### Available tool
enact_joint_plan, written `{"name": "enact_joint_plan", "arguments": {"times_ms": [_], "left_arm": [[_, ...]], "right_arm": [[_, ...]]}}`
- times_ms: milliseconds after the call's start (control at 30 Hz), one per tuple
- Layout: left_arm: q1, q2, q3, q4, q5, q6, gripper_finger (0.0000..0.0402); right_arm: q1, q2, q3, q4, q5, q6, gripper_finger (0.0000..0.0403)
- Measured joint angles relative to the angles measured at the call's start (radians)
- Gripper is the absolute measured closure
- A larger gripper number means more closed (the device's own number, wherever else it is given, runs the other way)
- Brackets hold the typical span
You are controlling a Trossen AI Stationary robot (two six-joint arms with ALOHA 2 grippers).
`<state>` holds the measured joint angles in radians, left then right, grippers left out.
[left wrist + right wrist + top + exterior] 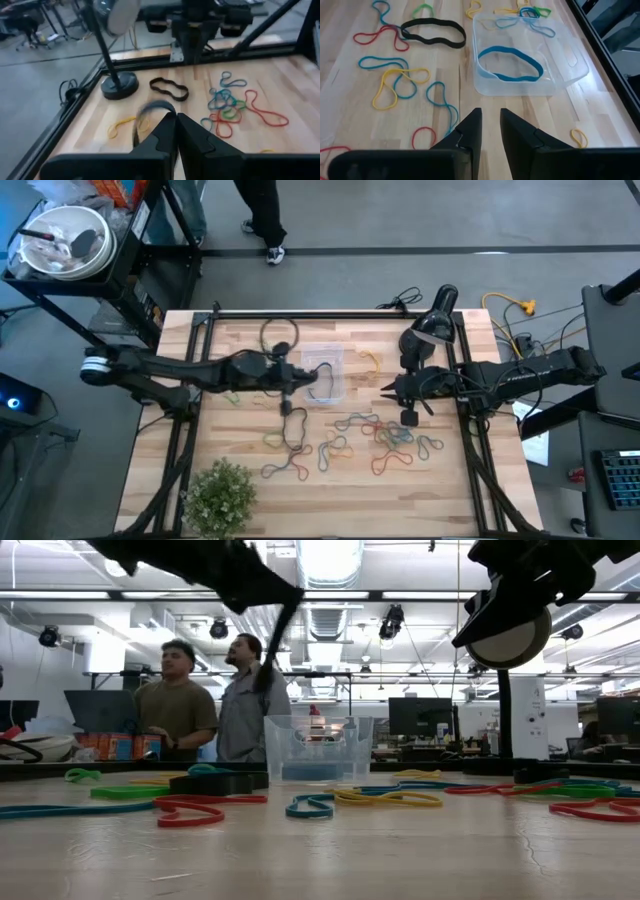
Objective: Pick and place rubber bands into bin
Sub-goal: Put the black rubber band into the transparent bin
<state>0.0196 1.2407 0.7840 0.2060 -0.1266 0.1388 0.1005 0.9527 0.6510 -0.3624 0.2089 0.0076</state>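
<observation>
The clear bin (325, 375) stands at the table's far middle with a blue rubber band (510, 65) lying in it. Many coloured rubber bands (385, 438) lie spread on the wood nearer the front, and a black one (432, 30) lies beside the bin. My left gripper (292, 383) is shut on a dark rubber band (272, 645) over the left part of the bin. My right gripper (383, 390) hovers right of the bin, pointing at it, with its fingers (475, 125) a little apart and empty. My left gripper pinches the dark band's upper end (159, 111) between its two fingertips. The band hangs slack below the fingers, slanting, lifted clear of the table over the bin's left part (270, 720).
A black desk lamp (408, 417) rises from its round base on the table beside my right gripper. A green plant (222, 492) sits at the near left corner. Cables lie along the far edge. Two people (200, 700) stand beyond the table.
</observation>
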Motion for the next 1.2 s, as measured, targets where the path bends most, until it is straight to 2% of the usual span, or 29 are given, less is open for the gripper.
{"name": "enact_joint_plan", "arguments": {"times_ms": [200, 400, 500, 933, 1200], "left_arm": [[0.008, 0.191, 0.107, 0.004, -0.018, 0.058, 0.0401], [0.015, 0.321, 0.2, -0.113, -0.199, 0.108, 0.0401], [0.02, 0.363, 0.236, -0.165, -0.23, 0.113, 0.0401], [0.033, 0.399, 0.268, -0.256, -0.276, 0.102, 0.0397], [0.033, 0.398, 0.27, -0.308, -0.274, 0.067, 0.0319]], "right_arm": [[0.0, 0.0, -0.001, 0.004, 0.0, 0.006, 0.0337], [0.0, 0.0, -0.006, 0.007, 0.0, 0.016, 0.0343], [0.0, 0.0, -0.014, 0.009, 0.0, 0.017, 0.0344], [0.0, 0.0, -0.027, 0.028, 0.0, 0.019, 0.0343], [0.0, 0.0, -0.027, 0.041, 0.0, 0.019, 0.0344]]}}
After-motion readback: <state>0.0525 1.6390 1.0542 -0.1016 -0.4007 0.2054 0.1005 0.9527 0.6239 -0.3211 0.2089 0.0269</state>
